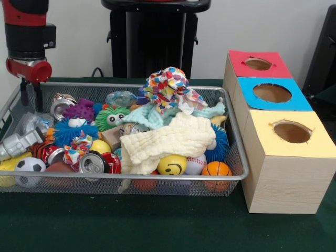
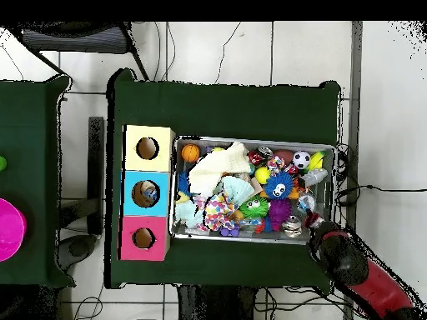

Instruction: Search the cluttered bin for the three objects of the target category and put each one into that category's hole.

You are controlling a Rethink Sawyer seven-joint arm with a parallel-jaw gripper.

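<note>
The bin (image 1: 237,157) is fine wire mesh with a bright metal rim. The worktop (image 1: 157,226) wears matt dark green cloth. The three boxes (image 1: 283,184) look like pale wood, with matt red, blue and yellow tops. A cream cloth (image 1: 163,142) is thick and waffled; the spotted cloth (image 1: 165,84) is thin and crumpled. Crushed cans (image 1: 94,163) are shiny metal. The yellow smiley ball (image 1: 171,165) is smooth and glossy, the orange basketball (image 1: 216,169) pebbled. The blue spiky ball (image 1: 73,131) looks rubbery. The arm (image 1: 29,37) is glossy red and black.
</note>
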